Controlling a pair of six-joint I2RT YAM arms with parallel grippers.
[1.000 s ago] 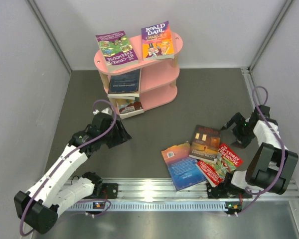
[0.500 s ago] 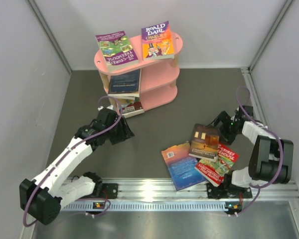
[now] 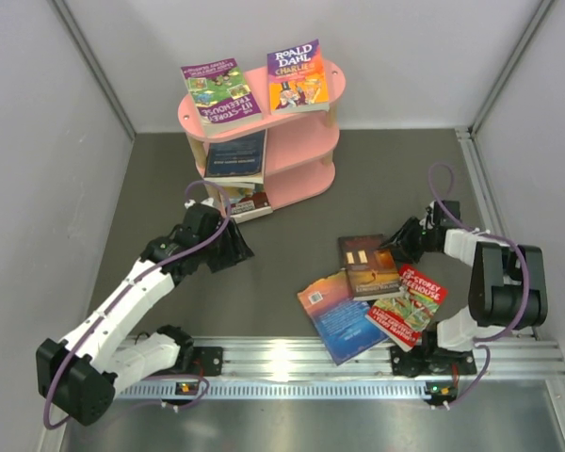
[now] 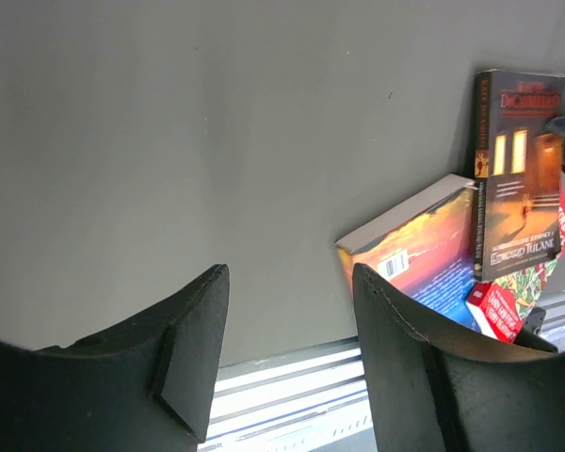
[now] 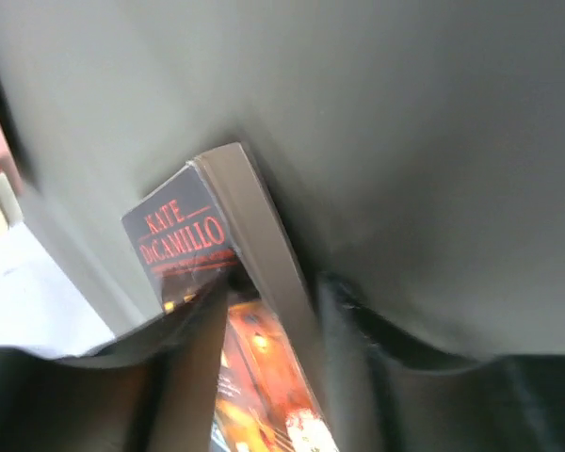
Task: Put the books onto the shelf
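The pink shelf (image 3: 306,141) is seen at the far side of the grey tabletop (image 3: 386,179), and four of the books are already on it. On its top tier a purple book (image 3: 219,94) and a yellow book (image 3: 298,75) are laid side by side, covers up. A dark blue book (image 3: 235,155) is laid on the middle tier, jutting out at the left end, and another book (image 3: 245,202) is seen on the bottom tier, its corner projecting past the board. Three more books are left in a loose overlapping pile on the tabletop near the right arm's base. There a dark book (image 3: 365,268) is laid partly over a blue and orange book (image 3: 339,315), with a red book (image 3: 410,297) just beside it and partly under it. The right fingers (image 5: 193,377) are closed on the far right corner of the dark book. In the blurred right wrist view its page edge and the lettered cover are seen pinched between them. The left fingers (image 4: 188,339) are held apart with nothing between them, above bare tabletop in front of the shelf's left end and well apart from the pile.
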